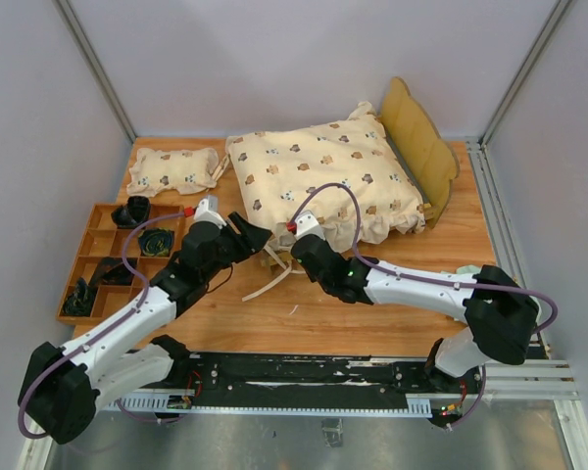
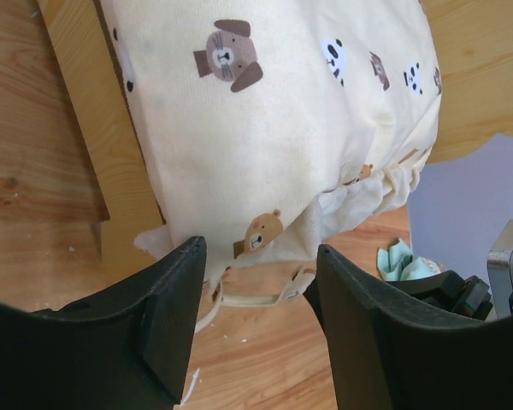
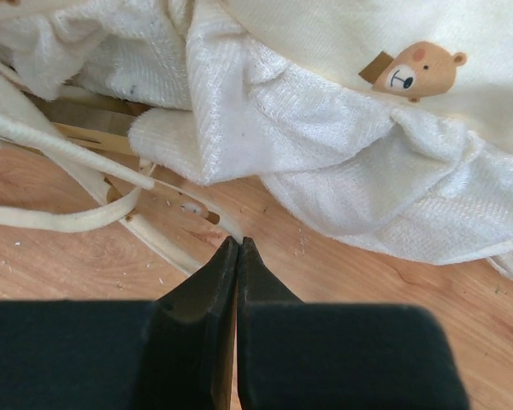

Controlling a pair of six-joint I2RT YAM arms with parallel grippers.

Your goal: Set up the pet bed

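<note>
- Light wood frames the pet bed [image 1: 423, 147], which stands at the back of the worktop [image 1: 304, 328], from the middle to right of centre. Its headboard is upright, and the rest lies mostly under a cream bear-print quilt [image 1: 318, 181].
- The frame looks light and stiff. A side rail or the headboard edge seems the best hold, since the soft quilt would sag and slip.
- The left tool [image 2: 261, 256] is spread, holding nothing, just short of the quilt's corner.
- The right tool [image 3: 238, 243] is pressed together with its tip at a cream tie strap [image 3: 60, 224]. I cannot tell whether it pinches the strap.
- The wooden compartment tray [image 1: 105, 241] at far left holds dark items [image 1: 157, 241] in several cells.
</note>
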